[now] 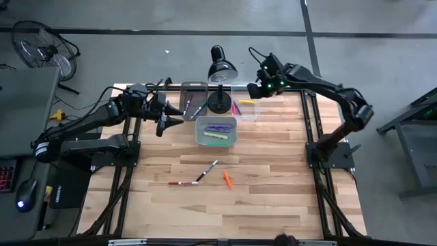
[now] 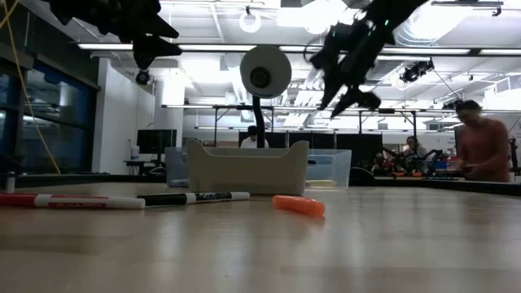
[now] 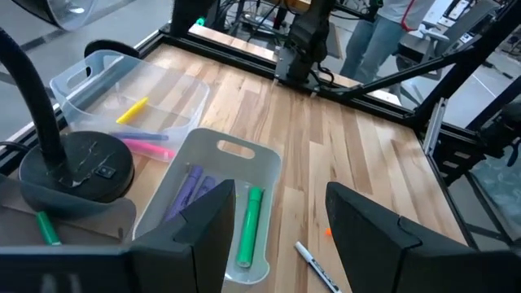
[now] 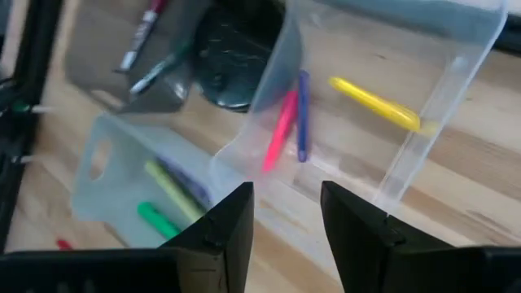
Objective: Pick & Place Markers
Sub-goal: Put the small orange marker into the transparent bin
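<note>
With the right hand (image 1: 254, 90) empty and parted above the clear bin (image 1: 251, 115) holding the yellow marker (image 1: 246, 102), lift clear before reaching the 3 markers (image 1: 205, 174) on the desk (image 1: 273, 178) nearer the front than that bin; left hand (image 1: 162, 117) waits wide.

Tabletop (image 1: 273, 178): pale wooden planks.
Lamp (image 1: 221, 68): black, its round base between the bins.
Bins (image 1: 216, 131): three, plastic (clustered together).
Fan (image 1: 42, 46): on the floor.
Person (image 2: 480, 148): standing in the room behind.
</note>
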